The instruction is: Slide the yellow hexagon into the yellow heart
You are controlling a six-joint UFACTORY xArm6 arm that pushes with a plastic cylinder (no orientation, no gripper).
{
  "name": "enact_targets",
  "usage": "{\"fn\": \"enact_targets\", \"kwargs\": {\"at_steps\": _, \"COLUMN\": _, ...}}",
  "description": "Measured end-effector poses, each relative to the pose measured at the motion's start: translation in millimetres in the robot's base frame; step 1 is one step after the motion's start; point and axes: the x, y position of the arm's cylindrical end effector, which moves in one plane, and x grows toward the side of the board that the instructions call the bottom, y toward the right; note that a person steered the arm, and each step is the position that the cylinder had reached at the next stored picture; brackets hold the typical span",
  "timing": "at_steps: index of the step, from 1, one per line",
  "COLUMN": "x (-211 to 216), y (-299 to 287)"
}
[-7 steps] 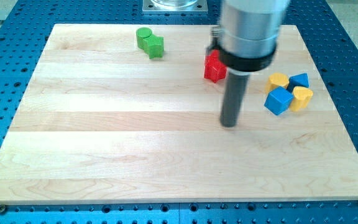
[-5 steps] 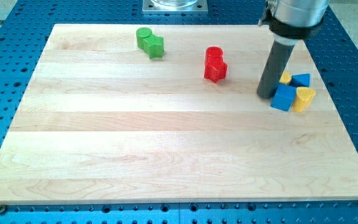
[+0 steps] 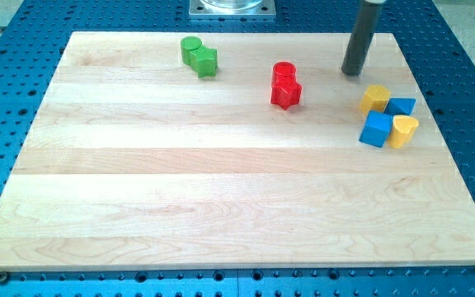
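Observation:
The yellow hexagon lies at the view's right, at the top left of a tight cluster. The yellow heart lies at the cluster's lower right. A blue cube sits just left of the heart and below the hexagon. A smaller blue block sits between the hexagon and the heart on the right. My tip rests on the board above and to the left of the hexagon, a short gap away.
A red cylinder and a red star-like block touch near the top middle. A green cylinder and a green star-like block touch at the top left. The wooden board ends close to the cluster's right.
My tip moved from the board's middle to the cluster's left side, then up towards the view's top. The blue cube and yellow heart shifted slightly right.

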Motion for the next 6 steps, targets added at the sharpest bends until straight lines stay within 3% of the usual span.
{"fn": "enact_targets", "kwargs": {"at_steps": 1, "x": 59, "y": 0}}
{"fn": "enact_targets", "kwargs": {"at_steps": 3, "x": 53, "y": 11}}
{"fn": "enact_targets", "kwargs": {"at_steps": 4, "x": 25, "y": 12}}
{"fn": "enact_targets", "kwargs": {"at_steps": 5, "x": 37, "y": 12}}
{"fn": "enact_targets", "kwargs": {"at_steps": 6, "x": 91, "y": 21}}
